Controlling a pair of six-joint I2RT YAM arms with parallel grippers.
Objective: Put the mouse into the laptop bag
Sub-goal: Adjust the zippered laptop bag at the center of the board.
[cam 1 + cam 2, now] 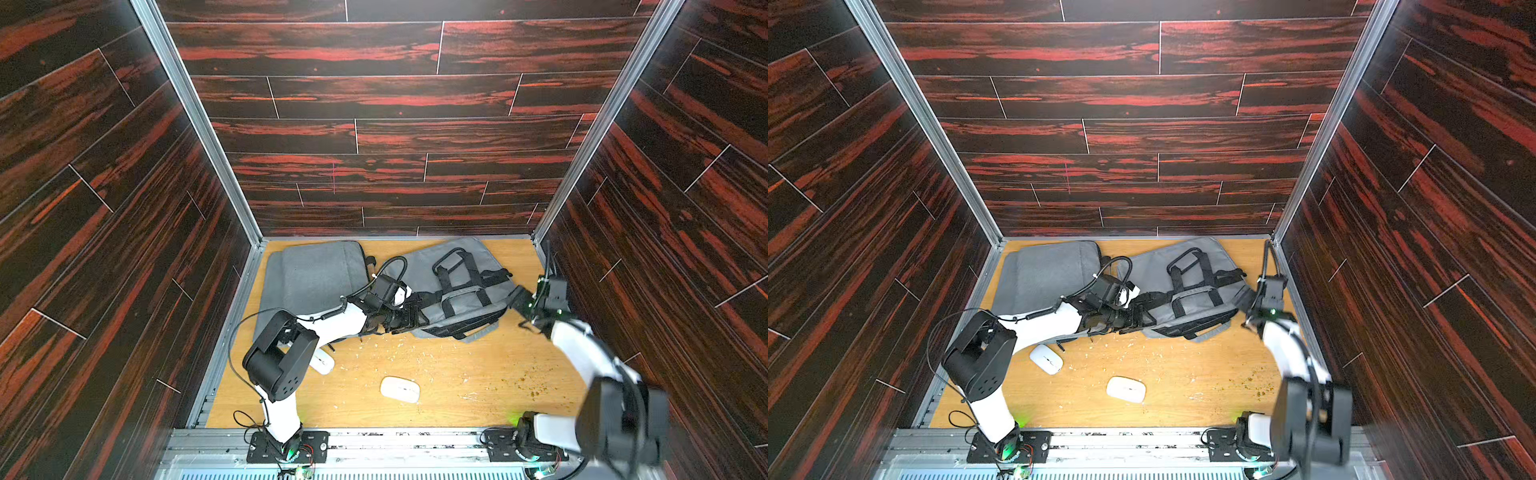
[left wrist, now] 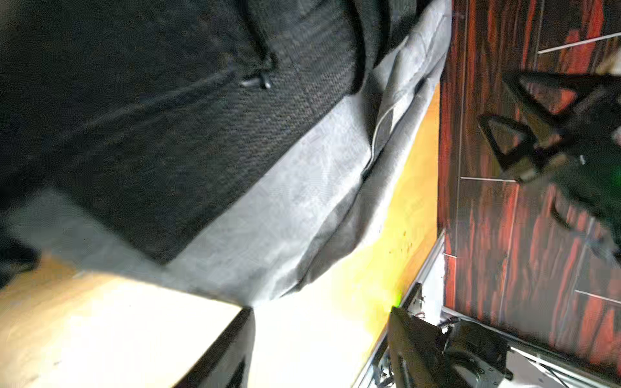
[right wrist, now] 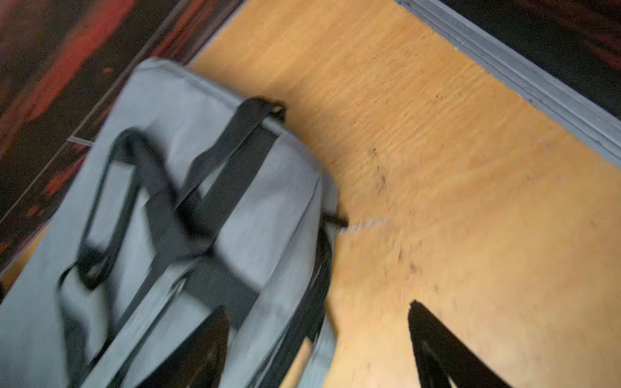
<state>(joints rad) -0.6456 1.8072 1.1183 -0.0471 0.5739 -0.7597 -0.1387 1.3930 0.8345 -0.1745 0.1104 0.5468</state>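
Grey fabric marks our landmark: the laptop bag, lying flat on the wooden table with its black straps on top. At the bag's left edge the left gripper has its fingers parted, with only bare table between them, so it holds nothing. At the bag's right corner the right gripper is spread wider and is also empty.

Neither mouse is in the bag yet. The nearer mouse lies on the table on the robot's side of the bag, well apart from it. The second mouse lies off the bag's near left corner, beneath the left arm's elbow.

We see three risks. Nothing holds the limp fabric, so the bag's mouth may sag shut before a mouse arrives; the wrist views are too blurred to show whether it gapes. A low, smooth white shell could squirt out of a pinch taken off-centre. A swing of the left elbow could knock the mouse under it.

We count two mice, one strapped laptop bag, one plain grey sleeve just left of the bag, and two grippers.
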